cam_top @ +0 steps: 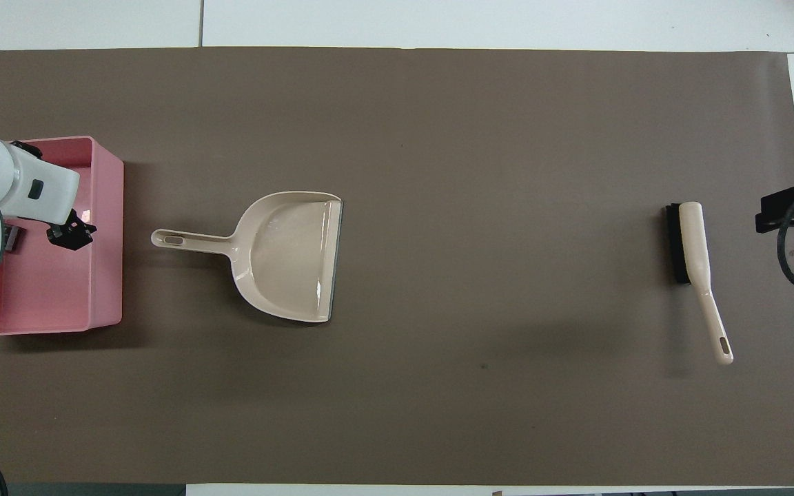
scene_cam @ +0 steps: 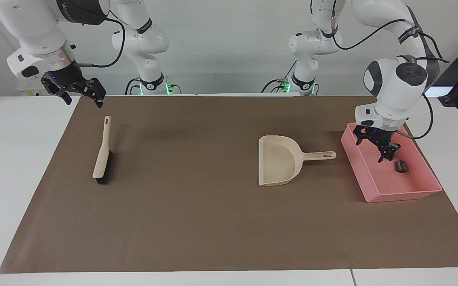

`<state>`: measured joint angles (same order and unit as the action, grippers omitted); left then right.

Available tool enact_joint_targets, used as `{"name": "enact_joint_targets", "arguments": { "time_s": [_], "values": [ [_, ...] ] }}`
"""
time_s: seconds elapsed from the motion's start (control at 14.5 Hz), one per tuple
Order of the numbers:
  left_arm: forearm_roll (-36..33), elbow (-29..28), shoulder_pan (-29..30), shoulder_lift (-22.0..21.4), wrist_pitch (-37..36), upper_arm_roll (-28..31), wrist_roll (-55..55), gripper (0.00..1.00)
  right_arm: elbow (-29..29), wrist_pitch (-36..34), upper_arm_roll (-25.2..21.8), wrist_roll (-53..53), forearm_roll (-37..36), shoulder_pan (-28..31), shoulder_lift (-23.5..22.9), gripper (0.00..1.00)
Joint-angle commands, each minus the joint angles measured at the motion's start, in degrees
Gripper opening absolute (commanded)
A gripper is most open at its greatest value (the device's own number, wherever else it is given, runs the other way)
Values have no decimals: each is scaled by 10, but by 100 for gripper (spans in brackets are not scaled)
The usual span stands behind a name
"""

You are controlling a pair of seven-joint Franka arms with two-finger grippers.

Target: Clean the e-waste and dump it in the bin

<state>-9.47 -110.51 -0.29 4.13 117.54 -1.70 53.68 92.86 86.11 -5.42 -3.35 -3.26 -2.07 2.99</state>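
Only writing I can spot is a brand name on the arm collars, too small to read properly. The left gripper [scene_cam: 378, 149] hangs over the pink bin [scene_cam: 431, 190] at the left arm's end of the bench [scene_cam: 14, 159], jaws spread wide, holding nothing. One dark stubby piece of e-waste [scene_cam: 401, 165] sits inside the bin – I can't make out the white cylinder anywhere. The dustpan [scene_cam: 278, 161] lies just beside the bin, handle pointing at it. The right gripper [scene_cam: 80, 93] hovers by the brown mat's [scene_cam: 197, 222] edge near the brush [scene_cam: 102, 153], jaws wide too, empty. Loads of bare mat between brush and dustpan – plenty of room.
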Motion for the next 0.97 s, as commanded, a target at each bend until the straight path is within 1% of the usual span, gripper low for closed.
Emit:
{"name": "enact_joint_targets", "arguments": {
  "time_s": [0.0, 0.14, 0.35, 0.55, 0.76, 0.9],
  "values": [
    [27, 16, -2, -18, -41, -3, -86, 100, -1, -7, 8, -10, 10, 8, 4, 100],
    [49, 16, -5, -33, -53, -4, -142, 100, -7, -8, 8, -9, 10, 8, 2, 100],
    [50, 18, -6, -40, -63, -6, -218, 100, -43, -49, 10, -9, 12, 6, -11, 100],
    [51, 27, -6, -53, -79, -7, -252, 100, -42, -37, 9, -10, 39, 10, -11, 100],
    [66, 48, -16, -54, -112, -7, -297, 100, -39, -34, 8, -9, 29, 6, -11, 100],
    [67, 62, -17, -55, -143, -7, -343, 100, -29, -16, 8, -5, 15, 3, -8, 100]
  ]
}}
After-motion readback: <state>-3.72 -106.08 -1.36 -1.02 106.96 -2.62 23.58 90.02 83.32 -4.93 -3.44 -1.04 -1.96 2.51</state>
